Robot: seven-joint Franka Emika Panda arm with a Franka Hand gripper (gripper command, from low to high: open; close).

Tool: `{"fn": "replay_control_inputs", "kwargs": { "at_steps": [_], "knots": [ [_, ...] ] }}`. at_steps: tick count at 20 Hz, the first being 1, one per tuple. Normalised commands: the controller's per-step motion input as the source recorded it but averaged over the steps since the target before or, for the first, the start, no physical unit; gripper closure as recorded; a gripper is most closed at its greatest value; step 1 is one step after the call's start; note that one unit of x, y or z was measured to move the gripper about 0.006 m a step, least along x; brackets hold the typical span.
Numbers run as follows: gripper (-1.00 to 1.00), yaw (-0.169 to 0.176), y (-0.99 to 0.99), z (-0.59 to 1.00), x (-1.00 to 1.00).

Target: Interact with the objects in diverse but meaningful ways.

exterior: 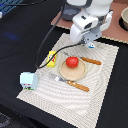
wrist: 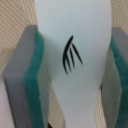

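Note:
My gripper (exterior: 90,41) hangs over the far side of the pale placemat (exterior: 102,87), shut on the white tube; its blue end (exterior: 92,46) shows just below the fingers. In the wrist view the white tube (wrist: 75,30), with a black mark on it, fills the gap between the green pads (wrist: 35,75) of the gripper (wrist: 75,67). The red tomato (exterior: 72,61) sits on a round wooden plate (exterior: 75,74) mid-mat. The yellow packet (exterior: 51,58) lies at the mat's edge on the exterior view's left. The white carton (exterior: 29,80) stands at the near left corner.
A wooden-handled utensil (exterior: 91,61) lies beside the plate, to the exterior view's right. Another wooden-handled utensil (exterior: 71,83) lies in front of the plate. A beige bowl (exterior: 124,19) stands at the far right on a brown board (exterior: 116,27). A black cable (exterior: 50,47) runs from the arm across the mat.

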Motion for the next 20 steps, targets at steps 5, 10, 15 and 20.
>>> {"fn": "replay_control_inputs", "kwargs": {
  "at_steps": [5, 10, 15, 20],
  "knots": [
    [1.0, 0.0, 0.0, -0.14, -1.0],
    [1.0, 0.0, 0.0, -0.29, -1.0],
    [1.0, 0.0, 0.0, -0.33, -1.0],
    [1.0, 0.0, -0.03, -0.37, -1.0]
  ]
}}
